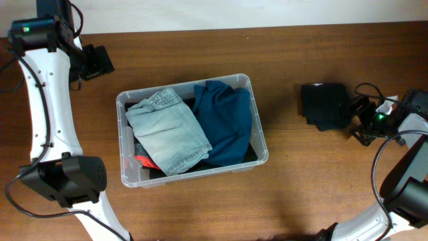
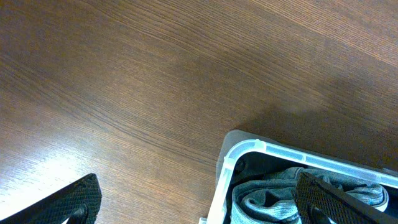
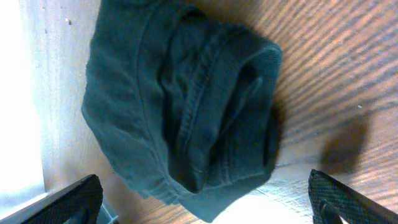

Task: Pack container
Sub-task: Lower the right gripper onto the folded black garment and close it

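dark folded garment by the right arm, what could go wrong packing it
1. The dark garment is only loosely folded; a pinch on one layer may unfold it mid-lift.
2. The tub already looks full with pale denim and a blue garment, so it could spill over the rim.

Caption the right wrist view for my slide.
Open right gripper aimed at a folded dark garment on the table.

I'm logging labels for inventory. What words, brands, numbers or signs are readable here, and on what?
None: no text is readable in any view.
The container shows no label past the light denim garment and blue garment inside it.
The dark folded garment shows only stitching.
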Action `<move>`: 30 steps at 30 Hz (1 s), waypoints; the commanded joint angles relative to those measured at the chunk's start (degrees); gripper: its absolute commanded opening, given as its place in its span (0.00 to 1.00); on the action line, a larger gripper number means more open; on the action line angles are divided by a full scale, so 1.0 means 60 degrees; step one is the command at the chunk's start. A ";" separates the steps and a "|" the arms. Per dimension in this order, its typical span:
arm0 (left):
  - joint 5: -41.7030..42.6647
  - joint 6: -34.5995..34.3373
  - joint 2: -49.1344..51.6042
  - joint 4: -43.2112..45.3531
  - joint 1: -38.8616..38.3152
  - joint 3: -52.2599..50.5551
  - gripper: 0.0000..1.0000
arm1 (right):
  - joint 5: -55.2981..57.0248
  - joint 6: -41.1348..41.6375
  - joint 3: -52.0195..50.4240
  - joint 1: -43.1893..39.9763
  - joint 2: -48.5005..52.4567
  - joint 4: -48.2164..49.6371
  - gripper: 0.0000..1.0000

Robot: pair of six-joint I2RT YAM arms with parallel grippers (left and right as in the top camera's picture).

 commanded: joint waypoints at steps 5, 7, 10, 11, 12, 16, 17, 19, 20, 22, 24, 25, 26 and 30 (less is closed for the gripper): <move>0.0069 -0.0095 -0.0080 -0.0004 0.0044 -0.0029 0.99 | 0.0087 0.0433 -0.0120 0.0186 0.0131 0.0120 0.98; 0.0069 -0.0095 -0.0080 -0.0007 0.0044 -0.0029 0.99 | 0.0066 0.0426 -0.0120 0.0204 0.0244 0.0189 0.98; 0.0069 -0.0095 -0.0080 -0.0007 0.0044 -0.0029 0.99 | 0.0040 0.0331 -0.0124 0.0248 0.0521 0.0350 0.98; 0.0069 -0.0095 -0.0080 -0.0007 0.0044 -0.0029 1.00 | 0.0051 0.0313 -0.0124 0.0270 0.0637 0.0379 0.98; 0.0069 -0.0095 -0.0080 -0.0007 0.0044 -0.0029 0.99 | 0.0040 0.0313 -0.0124 0.0277 0.0729 0.0452 0.99; 0.0069 -0.0095 -0.0080 -0.0007 0.0044 -0.0029 1.00 | -0.0007 0.0321 -0.0124 0.0339 0.1009 0.0699 0.98; 0.0069 -0.0095 -0.0080 -0.0007 0.0044 -0.0029 1.00 | -0.0029 0.0317 -0.0124 0.0361 0.1071 0.0794 0.98; 0.0069 -0.0095 -0.0080 -0.0007 0.0044 -0.0029 0.99 | -0.0033 0.0321 -0.0124 0.0466 0.1195 0.0973 0.98; 0.0069 -0.0095 -0.0080 -0.0007 0.0044 -0.0029 0.99 | -0.0033 0.0321 -0.0124 0.0488 0.1239 0.1024 0.98; 0.0069 -0.0095 -0.0080 -0.0007 0.0044 -0.0029 0.99 | -0.0033 0.0361 -0.0124 0.0579 0.1351 0.1140 0.98; 0.0069 -0.0095 -0.0080 -0.0007 0.0044 -0.0029 0.99 | -0.0018 0.0357 -0.0124 0.0663 0.1468 0.1242 0.98; 0.0069 -0.0095 -0.0080 -0.0007 0.0044 -0.0029 0.99 | -0.0015 0.0350 -0.0124 0.0710 0.1523 0.1304 0.98; 0.0069 -0.0095 -0.0080 -0.0007 0.0044 -0.0029 1.00 | 0.0051 0.0353 -0.0124 0.0736 0.1566 0.1304 0.98; 0.0069 -0.0095 -0.0080 -0.0007 0.0044 -0.0029 0.99 | 0.0382 0.0353 -0.0124 0.0812 0.1712 0.1304 0.98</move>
